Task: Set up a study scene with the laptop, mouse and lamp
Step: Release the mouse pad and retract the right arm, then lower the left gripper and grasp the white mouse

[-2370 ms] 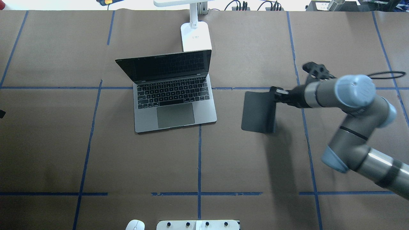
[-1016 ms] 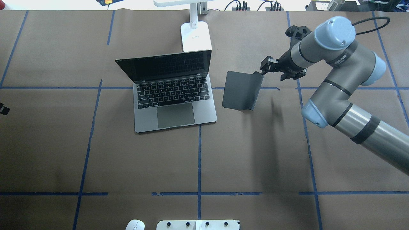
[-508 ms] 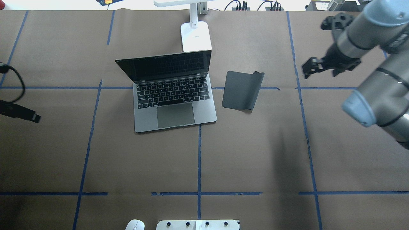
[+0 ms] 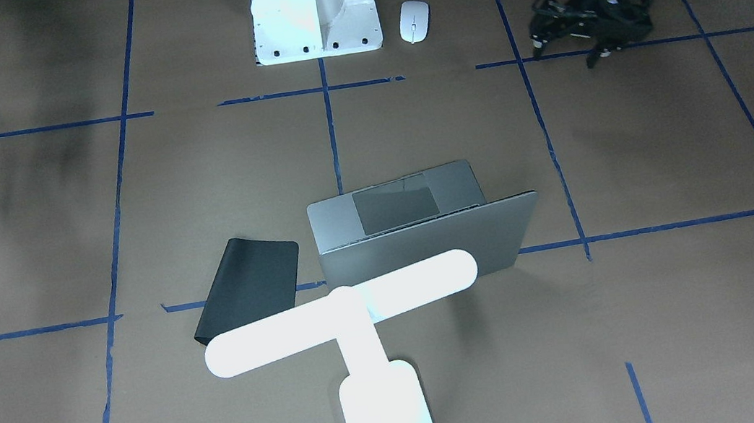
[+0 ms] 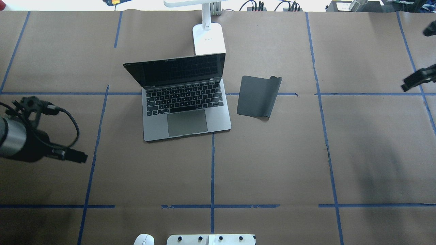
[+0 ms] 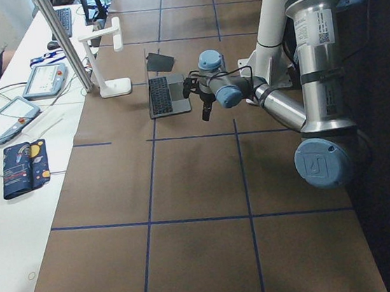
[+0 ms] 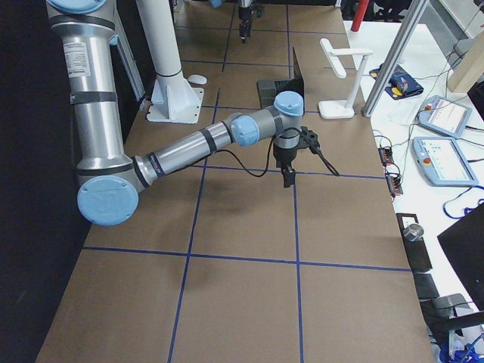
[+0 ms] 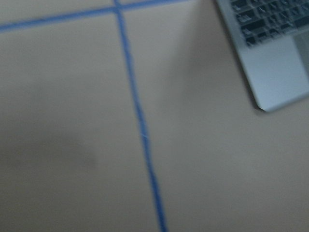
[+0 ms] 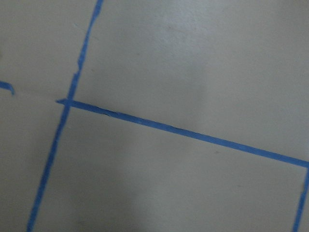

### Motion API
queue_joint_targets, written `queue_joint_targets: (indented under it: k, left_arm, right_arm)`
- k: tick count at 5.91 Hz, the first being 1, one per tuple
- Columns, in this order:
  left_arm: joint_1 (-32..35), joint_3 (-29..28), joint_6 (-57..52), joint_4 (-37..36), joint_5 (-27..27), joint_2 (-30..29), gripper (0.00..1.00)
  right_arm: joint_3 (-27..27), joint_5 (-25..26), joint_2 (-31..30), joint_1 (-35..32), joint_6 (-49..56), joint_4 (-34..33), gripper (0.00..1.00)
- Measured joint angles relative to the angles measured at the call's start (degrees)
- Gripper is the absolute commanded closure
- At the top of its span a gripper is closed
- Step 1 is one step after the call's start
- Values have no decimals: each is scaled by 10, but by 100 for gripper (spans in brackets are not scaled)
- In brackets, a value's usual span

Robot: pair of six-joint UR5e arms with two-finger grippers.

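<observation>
Open at mid-table, the laptop (image 5: 185,105), keyboard toward the robot, lid raised. Close behind the lid, on the far side, the lamp (image 5: 208,39), standing on its oblong base. Just to the right of the laptop and apart from it, a black mouse mat (image 5: 258,96), lying flat, one far corner seemingly curled up. Well apart at the near edge, the mouse (image 5: 143,240), just beside a white bolted bracket (image 5: 211,239). Over bare paper left of the laptop, the left gripper (image 5: 81,158), wide open. At the far right edge, the right gripper (image 5: 406,86), equally open.
</observation>
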State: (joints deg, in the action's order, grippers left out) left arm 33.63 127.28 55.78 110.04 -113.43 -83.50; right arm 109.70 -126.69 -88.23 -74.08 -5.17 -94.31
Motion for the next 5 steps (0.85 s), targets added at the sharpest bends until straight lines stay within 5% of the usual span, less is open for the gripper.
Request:
queue_joint_targets:
  k: [3,5]
  left_arm:
    - [-275,33,150,-14,256,-1,0]
    - [-392,27,203,-82,340,-38,0]
  right_arm:
    - [-4,-29,-116,-134,229,-1,0]
    - [-5,-34,-132,-148,248,-1,0]
